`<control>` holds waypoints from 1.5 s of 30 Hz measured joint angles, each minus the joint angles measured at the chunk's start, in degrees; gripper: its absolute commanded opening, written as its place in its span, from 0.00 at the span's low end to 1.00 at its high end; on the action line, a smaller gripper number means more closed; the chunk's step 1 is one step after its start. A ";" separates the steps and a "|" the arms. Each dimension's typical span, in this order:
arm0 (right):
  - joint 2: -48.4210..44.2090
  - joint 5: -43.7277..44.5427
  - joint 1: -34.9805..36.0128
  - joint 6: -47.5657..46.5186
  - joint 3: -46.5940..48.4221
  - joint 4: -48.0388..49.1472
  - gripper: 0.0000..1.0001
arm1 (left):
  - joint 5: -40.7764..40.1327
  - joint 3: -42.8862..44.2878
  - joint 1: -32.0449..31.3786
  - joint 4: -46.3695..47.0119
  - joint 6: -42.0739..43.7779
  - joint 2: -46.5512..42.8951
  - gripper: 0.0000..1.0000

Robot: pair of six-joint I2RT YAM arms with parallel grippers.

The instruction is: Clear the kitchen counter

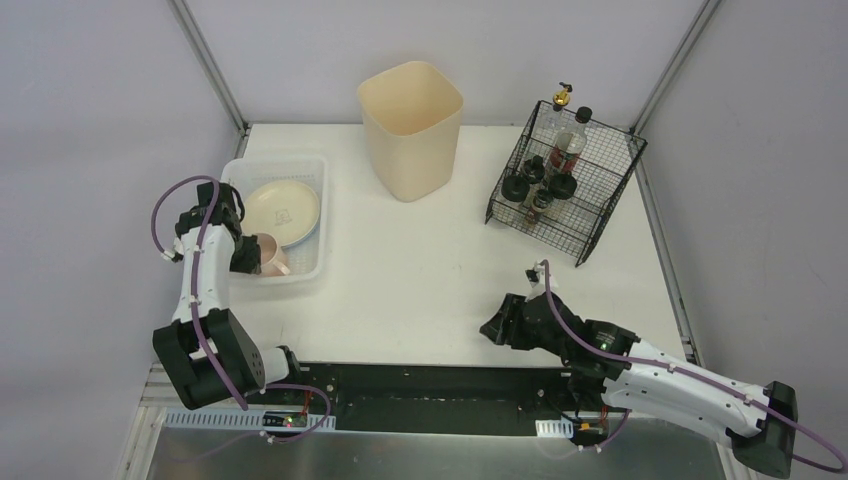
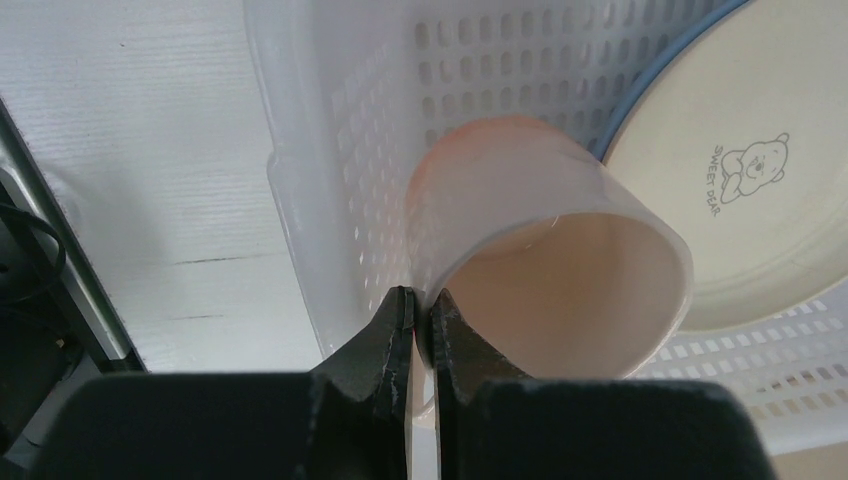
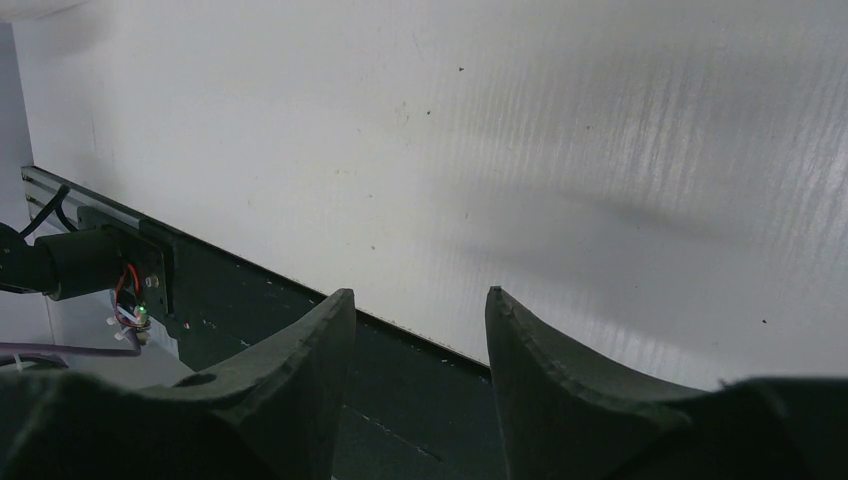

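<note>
Left claw (image 2: 422, 320) (image 1: 245, 255): jaws drawn almost together, pinching the thin wall at the rim of a pale pink cylindrical cup (image 2: 520, 200) (image 1: 270, 252).
Cup: roughly upright but tilted, open mouth turned back toward the claw and to its right, closed base pointing away; whether it rests on anything or hangs free I cannot tell.
White perforated plastic basket (image 2: 330, 130) (image 1: 300, 272): directly under and ahead of the left claw, its corner wall just left of the fingertips.
Cream round plate (image 2: 760, 150) (image 1: 285, 210): blue-rimmed, printed with a small bear; it lies in the basket ahead and to the right of the left claw, just past the cup.
Right claw (image 3: 420, 300) (image 1: 495, 325): fingers spread apart with nothing between them.
Kitchen counter (image 1: 420, 270) (image 3: 550, 150) (image 2: 150, 150): the large flat white tabletop, spreading beneath and ahead of the right claw, whose fingertips hang just inside its dark front edge; it also shows to the left of the left claw, beside the basket.
Tall beige plastic bin (image 1: 410, 130): upright, well ahead of both claws, between them.
Black wire rack (image 1: 600, 200): well ahead of the right claw and a little to its right, with dark-capped bottles (image 1: 565, 150) inside.
</note>
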 measured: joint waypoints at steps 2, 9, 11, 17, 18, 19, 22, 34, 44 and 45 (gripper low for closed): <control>0.02 0.00 0.00 0.09 -0.04 0.17 0.54 | -0.07 -0.07 0.00 -0.44 -1.09 0.00 0.00; 0.04 0.00 0.00 0.35 -0.22 0.37 0.54 | -0.17 -0.15 0.00 -1.18 -3.50 0.11 0.00; 0.15 -0.02 0.00 0.39 -0.42 0.63 0.54 | -0.17 -0.17 0.00 -1.29 -4.15 0.50 0.00; 0.57 0.02 0.00 0.50 -0.57 0.74 0.57 | -0.15 -0.26 0.00 -0.83 -5.05 3.28 0.10; 0.57 0.02 0.00 0.50 -0.57 0.76 0.57 | -0.13 -0.26 0.00 -0.68 -5.11 3.89 0.12; 0.57 0.04 0.00 0.50 -0.57 0.81 0.58 | -0.11 -0.28 0.00 -0.55 -5.25 4.46 0.15; 0.70 0.07 0.00 0.50 -0.57 0.96 0.60 | 0.09 -0.37 0.00 -0.42 -5.38 5.66 0.24; 2.03 0.07 0.00 0.48 -0.57 1.07 0.66 | 0.94 0.59 0.00 0.44 -1.29 9.11 0.53; 3.74 0.04 0.00 0.37 -0.57 1.92 0.68 | 2.36 3.96 0.02 0.28 4.04 8.28 0.99; 3.98 0.07 0.00 0.35 -0.57 2.05 0.68 | 2.58 3.96 0.02 0.15 4.33 7.89 0.99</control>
